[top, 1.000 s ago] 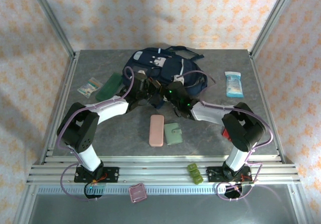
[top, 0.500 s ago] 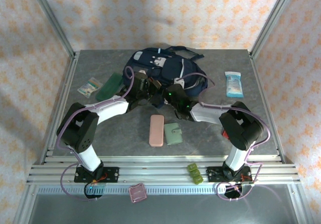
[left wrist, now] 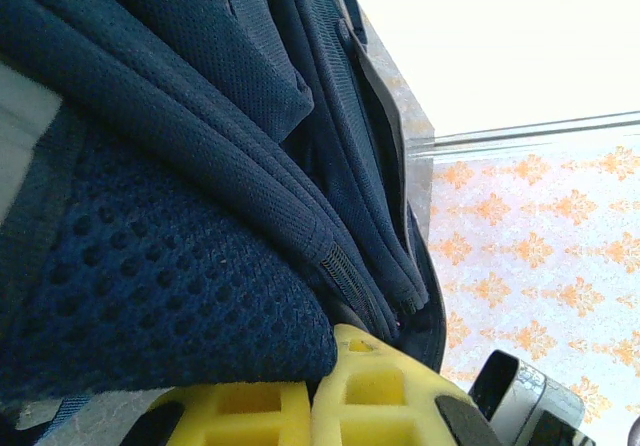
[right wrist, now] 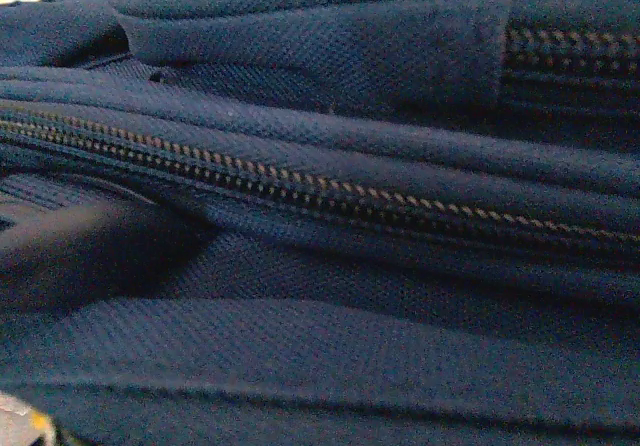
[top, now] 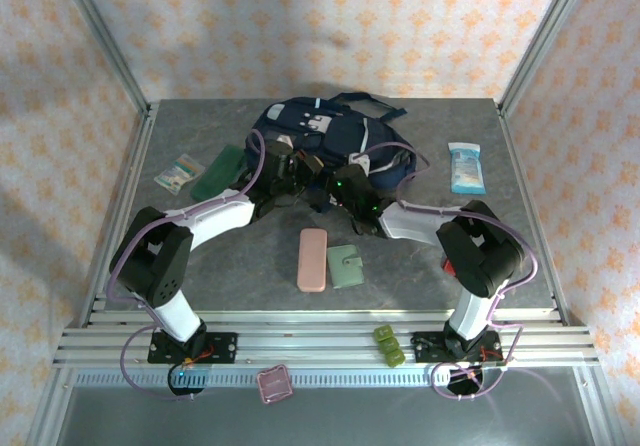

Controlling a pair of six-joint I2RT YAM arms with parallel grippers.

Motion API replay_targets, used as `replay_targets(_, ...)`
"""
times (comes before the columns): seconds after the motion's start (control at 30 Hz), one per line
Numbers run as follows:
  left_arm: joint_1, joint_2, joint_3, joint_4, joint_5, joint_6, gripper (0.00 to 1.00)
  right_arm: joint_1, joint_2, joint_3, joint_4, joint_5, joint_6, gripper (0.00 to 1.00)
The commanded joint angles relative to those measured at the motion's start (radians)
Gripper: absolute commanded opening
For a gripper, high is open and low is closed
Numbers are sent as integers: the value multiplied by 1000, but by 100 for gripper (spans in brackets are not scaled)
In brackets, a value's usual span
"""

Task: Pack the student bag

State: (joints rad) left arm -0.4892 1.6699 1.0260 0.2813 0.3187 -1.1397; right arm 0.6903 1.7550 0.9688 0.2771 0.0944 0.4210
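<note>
Navy-blue with white trim and light-grey patches, the student bag (top: pixel 335 131) lies on the grey tabletop (top: pixel 400 256), in the upper middle of the top external frame. Both arms reach in from the bottom corners and meet at the bag's lower edge.

The left hand (top: pixel 290 169) sits against the bag's lower left side. In the left wrist view we see its yellow fingers (left wrist: pixel 380 396) closed together at the bottom of the frame. Blue mesh and a zipped seam (left wrist: pixel 345 271) press down right on top of them, and we cannot tell whether any cloth is pinched between them.

The right hand (top: pixel 337 174) is just to the right of the left one, at the bag's lower middle edge. Its camera looks closely onto folds of cloth and a long zipper (right wrist: pixel 300 181) running across the frame, and we cannot tell how far this hand is open or whether it has hold of anything.

Below the two hands, a pink case (top: pixel 312 259) lies just beside a green wallet (top: pixel 347 266). Left of the bag we see a dark green flat case (top: pixel 218 171) and a small packet (top: pixel 178 173). A light-blue tissue pack (top: pixel 465 167) lies toward the right edge of the tabletop. At the bottom of the frame, a small green piece (top: pixel 388 346) rests on the rails and a pink square (top: pixel 273 383) lies below them.
</note>
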Motion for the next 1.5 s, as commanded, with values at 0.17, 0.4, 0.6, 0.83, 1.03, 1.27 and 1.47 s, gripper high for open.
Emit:
replay_targets(0.17, -14, -55, 28, 145, 65, -20, 0, -5, -37, 63, -4, 43, -9, 32)
replay_targets(0.4, -12, -58, 8, 141, 52, -13, 0, -9, -55, 69, -32, 51, 31, 4)
replay_targets(0.6, 10, -75, -13, 115, 25, 15, 0, -43, -112, -30, -89, 5, 96, 0)
replay_targets(0.83, 48, -93, -57, 99, 16, 47, 0, -134, -232, -206, -162, -44, 115, 0)
replay_targets(1.03, 57, -93, -75, 112, 41, 49, 0, -149, -299, -220, -188, -130, 22, 5)
replay_targets(1.27, 19, -82, -33, 112, 49, 33, 0, -54, -321, -189, -60, -219, 2, 34)
replay_targets(1.47, -18, -66, 15, 107, 70, 13, 0, -22, -251, -131, 2, -226, -6, 39)
